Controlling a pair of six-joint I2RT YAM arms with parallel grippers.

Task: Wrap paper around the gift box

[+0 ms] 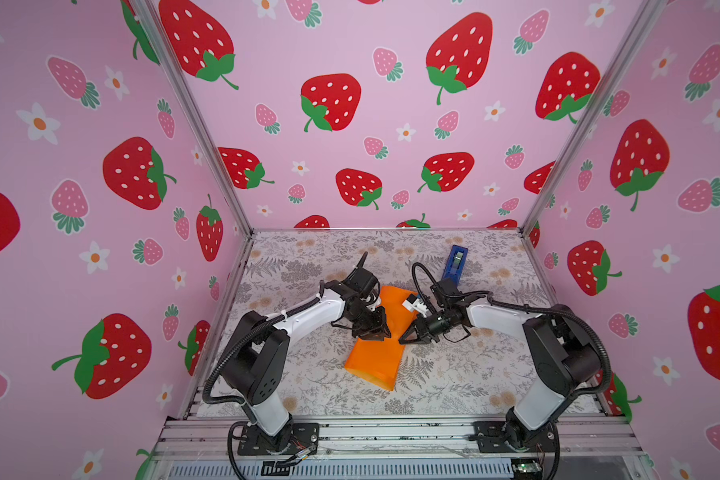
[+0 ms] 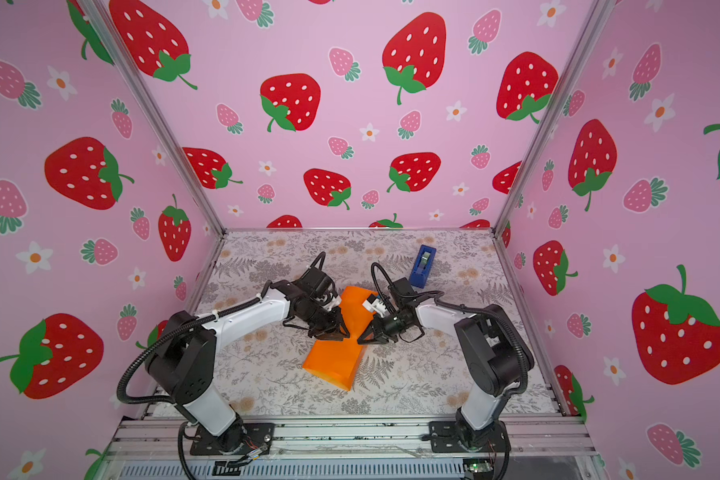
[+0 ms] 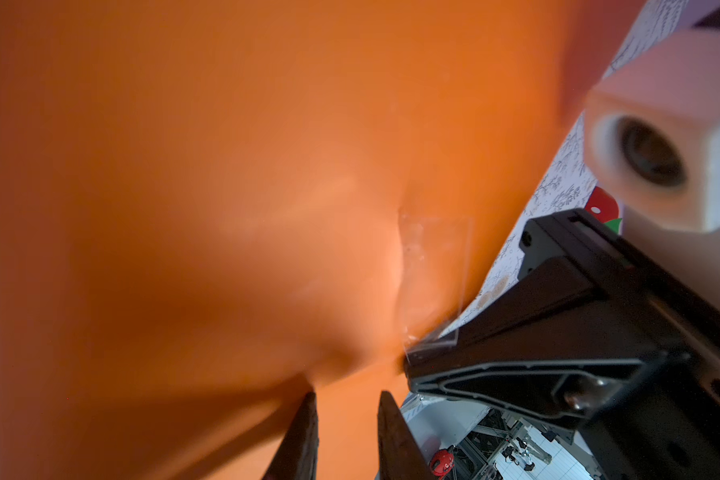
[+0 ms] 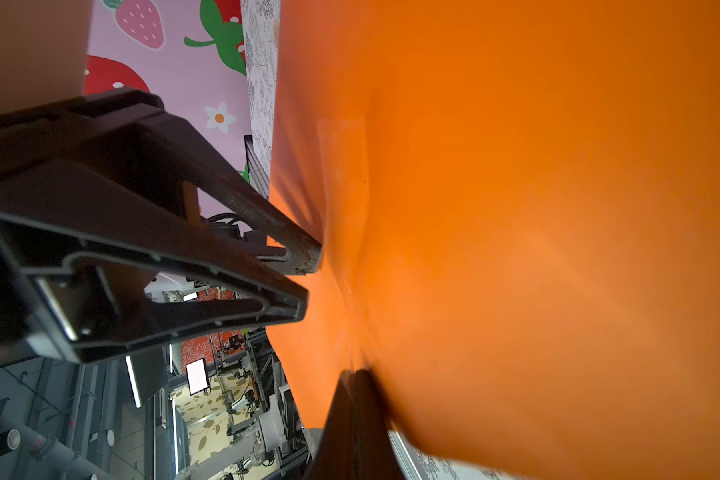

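Note:
The orange paper (image 1: 375,361) (image 2: 333,361) lies folded into a long bundle at the table's middle. The gift box is hidden. My left gripper (image 1: 381,332) (image 2: 337,332) points down on the bundle's middle. Its jaws stand a little apart, tips against the paper (image 3: 225,166), with nothing between them (image 3: 348,395). My right gripper (image 1: 403,340) (image 2: 360,341) is shut, its tip (image 4: 356,374) touching the paper's right side. A strip of clear tape (image 3: 433,257) lies across a seam in the paper, and one end of it sits at the right gripper's tip (image 3: 412,365).
A bright-blue tape dispenser (image 1: 455,262) (image 2: 422,266) stands at the back right of the floral table covering (image 1: 308,374). Both arms lean in over the middle. Pink strawberry walls close the back and both sides.

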